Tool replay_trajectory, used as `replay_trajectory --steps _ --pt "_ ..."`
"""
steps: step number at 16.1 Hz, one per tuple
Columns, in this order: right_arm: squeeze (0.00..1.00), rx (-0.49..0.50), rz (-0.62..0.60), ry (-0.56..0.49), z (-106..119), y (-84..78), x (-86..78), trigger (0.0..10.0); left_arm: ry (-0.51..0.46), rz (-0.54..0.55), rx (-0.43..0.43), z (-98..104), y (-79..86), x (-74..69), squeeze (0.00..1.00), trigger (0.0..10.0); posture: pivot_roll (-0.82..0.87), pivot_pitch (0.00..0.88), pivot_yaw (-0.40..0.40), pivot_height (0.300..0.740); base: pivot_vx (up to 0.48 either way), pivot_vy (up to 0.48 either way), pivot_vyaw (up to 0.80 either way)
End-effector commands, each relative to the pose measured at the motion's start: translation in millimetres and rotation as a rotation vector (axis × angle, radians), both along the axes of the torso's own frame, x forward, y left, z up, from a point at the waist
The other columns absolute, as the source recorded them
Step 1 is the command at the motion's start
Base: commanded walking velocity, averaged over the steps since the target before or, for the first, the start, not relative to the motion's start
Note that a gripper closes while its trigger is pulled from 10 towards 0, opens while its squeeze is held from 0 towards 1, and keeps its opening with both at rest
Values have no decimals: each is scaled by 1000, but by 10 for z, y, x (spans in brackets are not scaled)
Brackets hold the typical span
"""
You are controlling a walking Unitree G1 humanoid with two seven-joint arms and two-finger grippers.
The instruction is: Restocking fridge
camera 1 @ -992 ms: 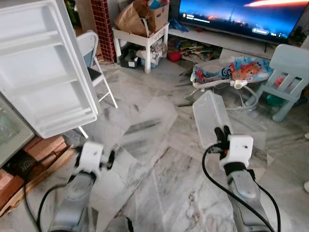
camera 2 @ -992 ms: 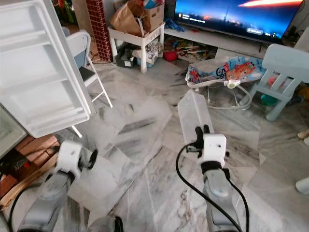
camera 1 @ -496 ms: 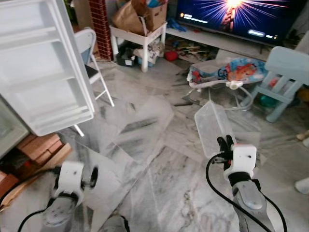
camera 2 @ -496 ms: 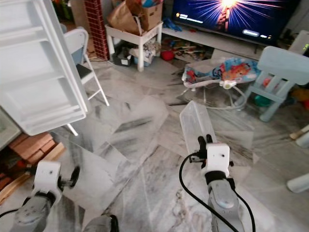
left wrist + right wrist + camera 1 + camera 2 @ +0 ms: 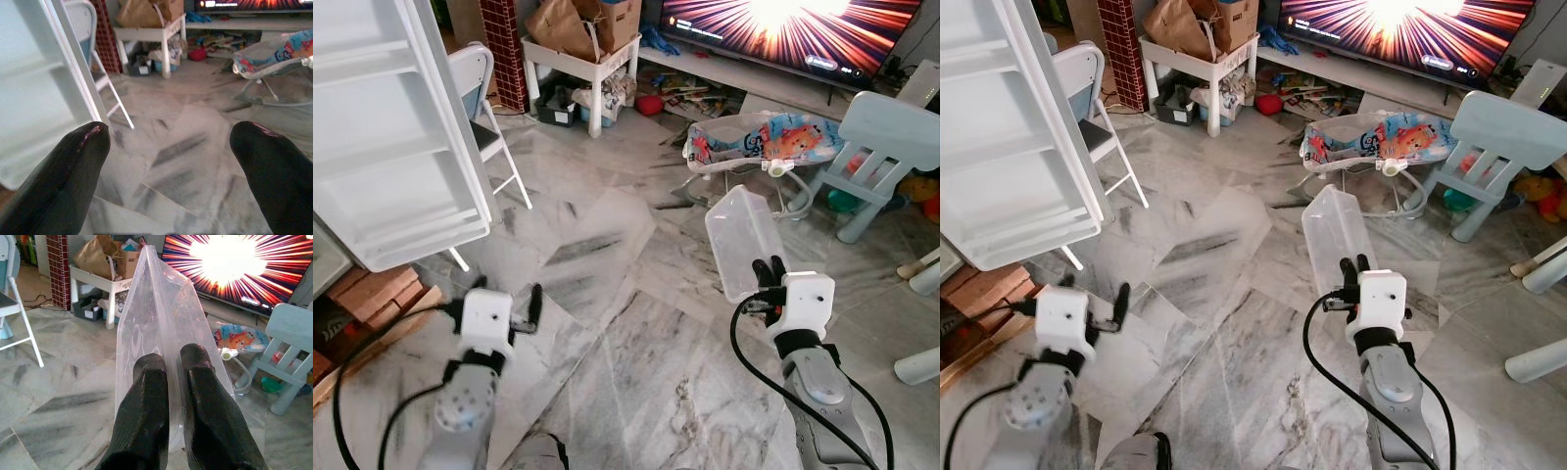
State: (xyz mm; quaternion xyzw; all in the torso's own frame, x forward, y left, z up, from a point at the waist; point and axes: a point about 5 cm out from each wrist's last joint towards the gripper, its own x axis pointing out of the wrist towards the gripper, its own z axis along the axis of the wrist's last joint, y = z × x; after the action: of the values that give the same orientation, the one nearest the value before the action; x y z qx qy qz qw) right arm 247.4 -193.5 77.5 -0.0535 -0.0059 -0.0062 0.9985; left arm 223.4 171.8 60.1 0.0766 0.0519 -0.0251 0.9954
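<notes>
Slippage threatens the clear plastic container (image 5: 740,240), pinched by one thin wall between the right gripper's (image 5: 767,271) pressed fingers above the marble floor (image 5: 636,343), well apart from the fridge door (image 5: 386,127), while the left gripper (image 5: 502,298) hangs spread and empty.

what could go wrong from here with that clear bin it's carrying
The right gripper pinches the clear bin by one thin wall only, so the bin sticks up unsupported; it could twist or slip out as the robot walks.

The open fridge door juts out on the robot's left, close above the open left gripper; a turn could knock the arm into it.

The baby bouncer and blue chair crowd the floor ahead, so the raised bin may clip them.
</notes>
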Motion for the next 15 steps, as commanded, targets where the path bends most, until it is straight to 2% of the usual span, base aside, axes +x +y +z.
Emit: replay_trajectory --steps 1,5,7,15 --pt "0 7 -23 -8 32 -62 -5 10000 -6 -16 0 4 -18 6 0 10000 28 82 -54 740 0 0 0" --pt "0 30 -47 4 -11 -76 -30 10000 12 -24 0 -26 -15 52 0 10000 13 70 -42 740 0 0 0" --pt "0 0 -27 -9 15 -50 -6 10000 10 -13 1 -15 4 92 0 10000 11 72 -34 740 0 0 206" --pt "0 6 12 -21 36 39 23 10000 19 -15 -8 -14 1 153 0 10000 6 73 -22 740 0 0 762"
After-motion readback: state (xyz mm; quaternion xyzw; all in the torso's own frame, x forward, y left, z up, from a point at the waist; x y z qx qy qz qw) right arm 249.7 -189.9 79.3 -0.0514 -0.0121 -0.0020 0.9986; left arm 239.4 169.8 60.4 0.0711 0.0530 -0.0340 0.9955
